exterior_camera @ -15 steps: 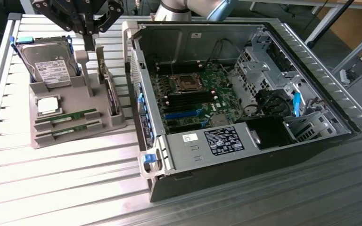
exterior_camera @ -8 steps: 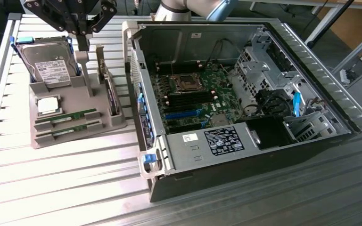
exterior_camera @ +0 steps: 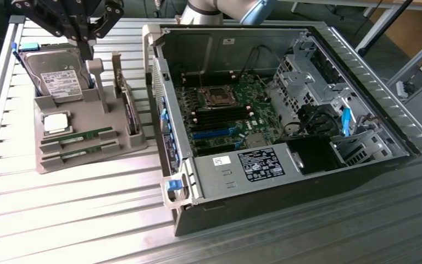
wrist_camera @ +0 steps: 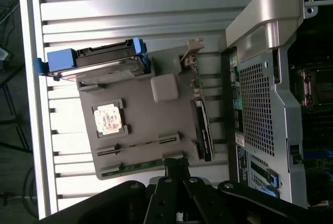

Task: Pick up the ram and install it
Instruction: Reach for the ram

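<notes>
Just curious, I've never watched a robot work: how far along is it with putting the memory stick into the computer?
Nothing looks done yet: the ram lies in its slot in the grey tray, outside the open computer case. In hand: the gripper hangs above the tray, near the hard drive, not touching the ram. Left: both the pickup and the fitting onto the motherboard.

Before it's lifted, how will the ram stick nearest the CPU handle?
Probably stiff and light: the ram is a thin, flat board. Likely fragile, being bare circuit board. It seems to sit on edge in a tray slot, so a crooked pull may bind it.
</notes>
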